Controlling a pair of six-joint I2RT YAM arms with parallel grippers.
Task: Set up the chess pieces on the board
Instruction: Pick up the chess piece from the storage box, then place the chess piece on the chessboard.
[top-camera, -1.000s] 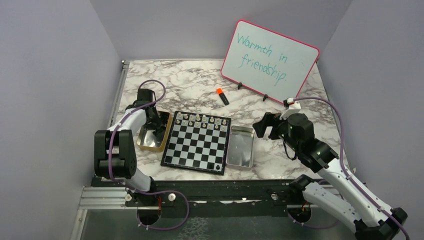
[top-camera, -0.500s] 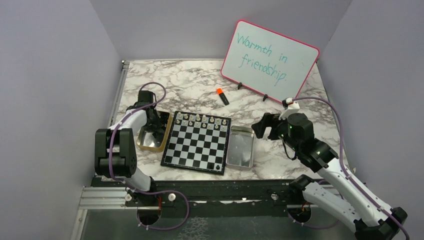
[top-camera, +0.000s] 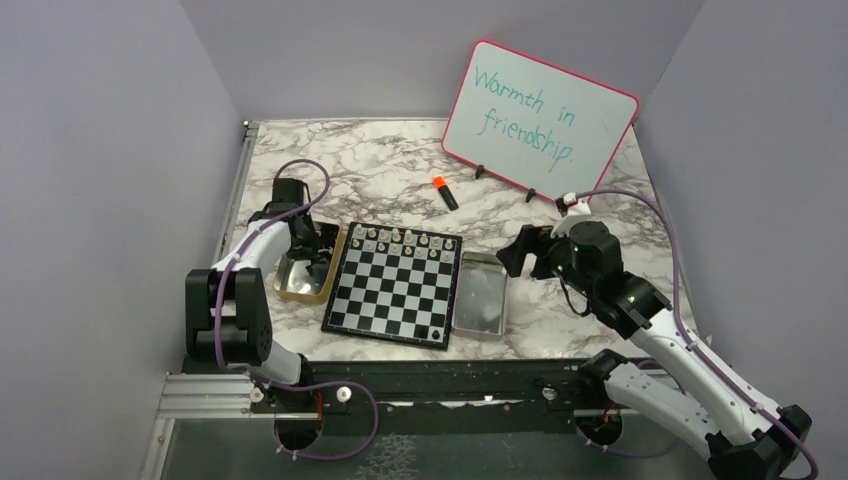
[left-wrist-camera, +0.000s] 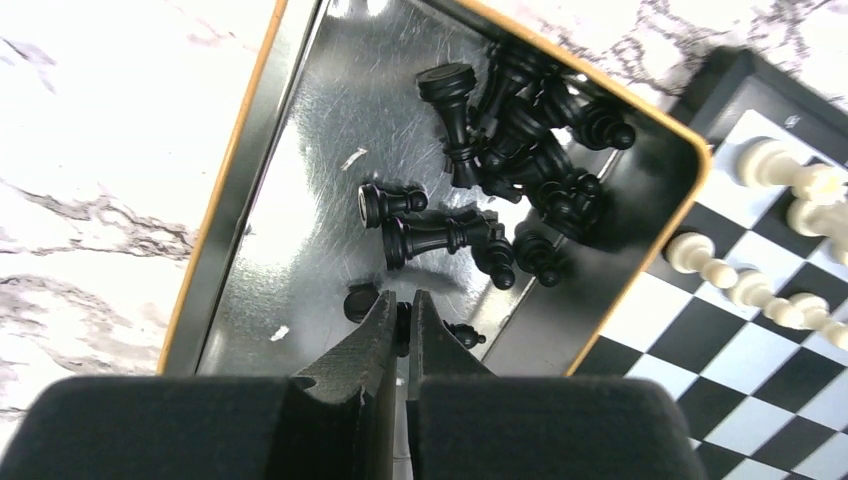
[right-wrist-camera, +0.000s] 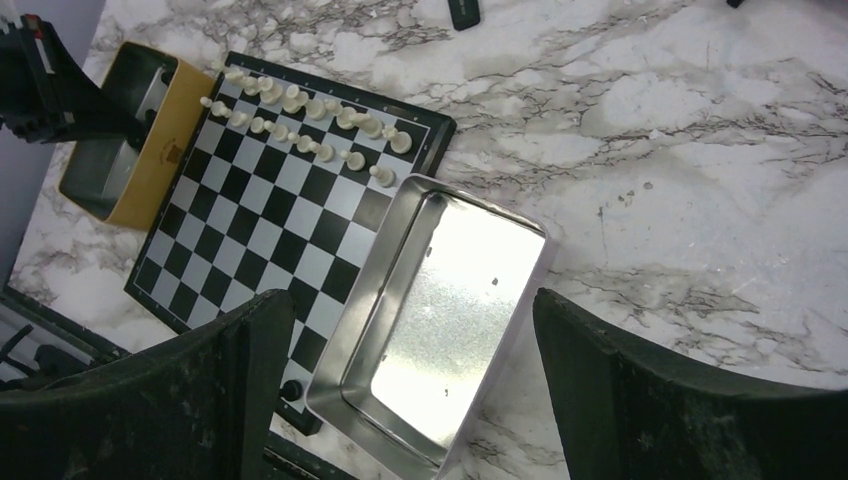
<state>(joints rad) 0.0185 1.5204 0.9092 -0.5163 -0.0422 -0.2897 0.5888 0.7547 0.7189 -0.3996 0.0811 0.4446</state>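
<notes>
Left gripper: reaches down into the gold tray, its claw closed together by a small black piece. Bits of that piece show on either side of the tips.
Gold tray: sits on the marble table at 9 o'clock from the chessboard, just beside its rim.
Black chess pieces: lie heaped on their sides in the tray's corner towards the board, a few loose ones nearer the fingertips.
Chessboard: lies flat between the two trays, most squares bare.
White chess pieces: stand upright in two rows along the board's 12 o'clock edge.
Lone black piece: stands on the board's 5 o'clock corner square.
Marker: orange-capped, lies on the table at 1 o'clock from the board, well apart from it.
Silver tray: sits at 3 o'clock, just beside the board.
Right gripper: hangs in the air over the silver tray's 2 o'clock side, its claw spread wide apart and holding nothing.
Whiteboard: pink-rimmed, propped at 2 o'clock, reads "Warmth in friendship."
</notes>
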